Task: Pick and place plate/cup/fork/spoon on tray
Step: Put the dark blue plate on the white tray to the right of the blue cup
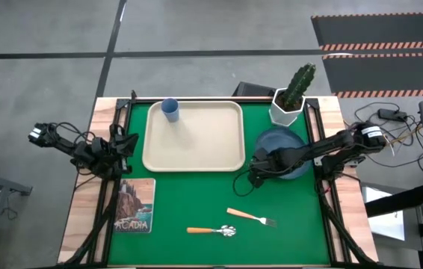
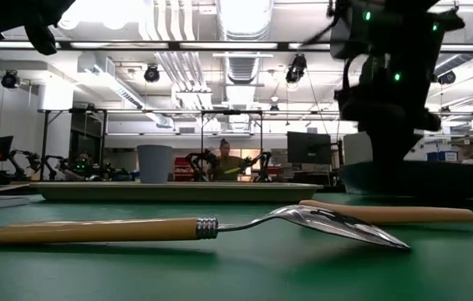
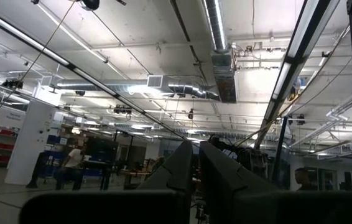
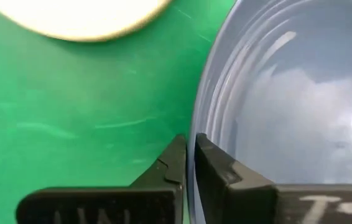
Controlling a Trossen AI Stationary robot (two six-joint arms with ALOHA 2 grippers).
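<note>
High view counts one of each thing: one tray (image 1: 194, 137), one cup (image 1: 170, 110), one plate (image 1: 282, 142), one fork (image 1: 251, 217), one spoon (image 1: 212, 231), plus two arms. The cup stands inside the tray at its far left corner. The plate sits on the green mat (image 1: 196, 202) just right of the tray, in front of a cactus pot (image 1: 287, 105). Fork and spoon lie on the mat near its front edge, close together but apart, the fork nearer the plate.

The right gripper (image 1: 255, 171) is at the plate's left front rim. From the right wrist view its fingers (image 4: 213, 171) are pinched nearly together with the plate's rim (image 4: 196, 134) between them, one finger outside and one inside. The left gripper (image 1: 128, 143) rests at the table's left edge beside the tray; in the left wrist view its fingers (image 3: 182, 168) stand almost together, holding nothing, pointed up at the ceiling.

Much of the plate is covered by the right arm from above. In the low view the plate is a dark shape, and the fork's tines cannot be made out behind the spoon (image 2: 186, 227).

A booklet (image 1: 135, 205) lies at the mat's left front. The table has wooden side strips; beyond it are a grey floor, ceiling ducts and lights, and people standing far off.
</note>
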